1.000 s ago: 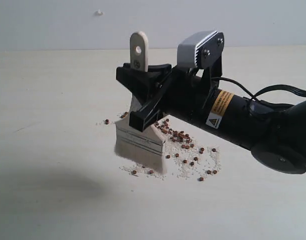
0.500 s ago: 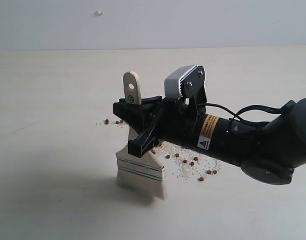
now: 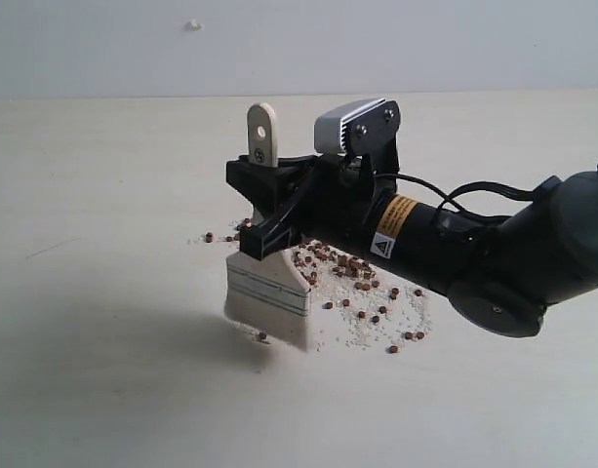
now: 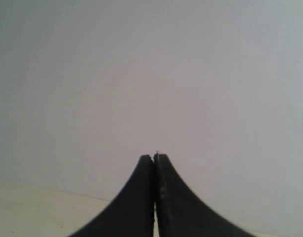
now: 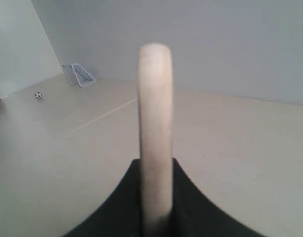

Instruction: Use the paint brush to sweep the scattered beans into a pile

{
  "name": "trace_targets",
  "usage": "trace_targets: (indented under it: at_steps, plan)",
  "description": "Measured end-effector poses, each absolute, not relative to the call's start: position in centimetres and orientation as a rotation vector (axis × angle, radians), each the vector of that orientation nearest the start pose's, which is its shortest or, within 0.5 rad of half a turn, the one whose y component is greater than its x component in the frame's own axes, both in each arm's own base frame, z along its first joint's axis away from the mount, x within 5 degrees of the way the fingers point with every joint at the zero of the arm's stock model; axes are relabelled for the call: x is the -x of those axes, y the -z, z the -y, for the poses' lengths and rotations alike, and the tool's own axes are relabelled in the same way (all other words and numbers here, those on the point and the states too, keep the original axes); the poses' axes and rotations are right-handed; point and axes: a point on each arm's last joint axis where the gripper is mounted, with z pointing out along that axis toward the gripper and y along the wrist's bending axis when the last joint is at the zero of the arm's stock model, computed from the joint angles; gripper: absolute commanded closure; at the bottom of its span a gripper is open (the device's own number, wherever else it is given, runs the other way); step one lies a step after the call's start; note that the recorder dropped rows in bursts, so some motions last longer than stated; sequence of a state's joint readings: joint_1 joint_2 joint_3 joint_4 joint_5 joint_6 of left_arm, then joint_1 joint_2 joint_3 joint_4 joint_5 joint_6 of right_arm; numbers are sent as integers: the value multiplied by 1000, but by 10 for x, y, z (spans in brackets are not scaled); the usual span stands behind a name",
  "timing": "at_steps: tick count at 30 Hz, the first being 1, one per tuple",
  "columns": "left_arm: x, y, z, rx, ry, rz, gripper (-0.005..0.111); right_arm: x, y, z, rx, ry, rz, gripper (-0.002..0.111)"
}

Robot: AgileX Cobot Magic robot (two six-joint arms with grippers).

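Observation:
My right gripper (image 3: pixel 271 203) is shut on the paint brush (image 3: pixel 270 285), gripping its cream handle just above the silver band. The handle's holed end points up, and the whitish bristles hang just above the table. Edge-on, that handle (image 5: pixel 154 133) rises between my right gripper (image 5: pixel 155 170). Reddish-brown beans (image 3: pixel 349 276) mixed with whitish crumbs lie right of the brush head. One bean (image 3: pixel 262 336) sits at the bristle tips, and a few more beans (image 3: pixel 220 236) lie behind the brush. No heaped pile shows. My left gripper (image 4: pixel 154 157) is shut on nothing, facing a blank wall; the exterior view does not show it.
The pale table (image 3: pixel 103 195) spreads wide around the beans, and a grey wall stands behind it. Seen from the right wrist, a small white net (image 5: pixel 78 74) and a little ball (image 5: pixel 38 95) sit on the table far off.
The brush dipped toward the near edge half a second ago, then came back, ending lower than before. Beans that the arm hid now show again beside the brush head.

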State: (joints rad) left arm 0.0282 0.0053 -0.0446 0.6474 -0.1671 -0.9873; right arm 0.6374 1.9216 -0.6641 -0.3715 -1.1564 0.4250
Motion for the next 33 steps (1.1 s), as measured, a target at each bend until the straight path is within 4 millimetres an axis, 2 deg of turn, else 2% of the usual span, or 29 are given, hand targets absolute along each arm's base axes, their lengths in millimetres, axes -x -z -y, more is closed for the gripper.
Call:
trace_targets:
  at_steps: [3,6,12,19,33]
  plan:
    - [-52,-240,8,161,337,-1310,107,-251,-152,-227,559,-1029,-1579,108]
    - [-52,-240,8,161,337,-1310,107,-241,-151,-232,690,-1095,-1563,108]
    - [-52,-240,8,161,337,-1310,107,-239,-149,-233,726,-1106,-1574,108]
    - [-52,-240,8,161,337,-1310,107,-244,-141,-229,696,-1024,-1674,108]
    - [-52,-240,8,161,337,-1310,107,-255,-135,-221,648,-822,-1729,108]
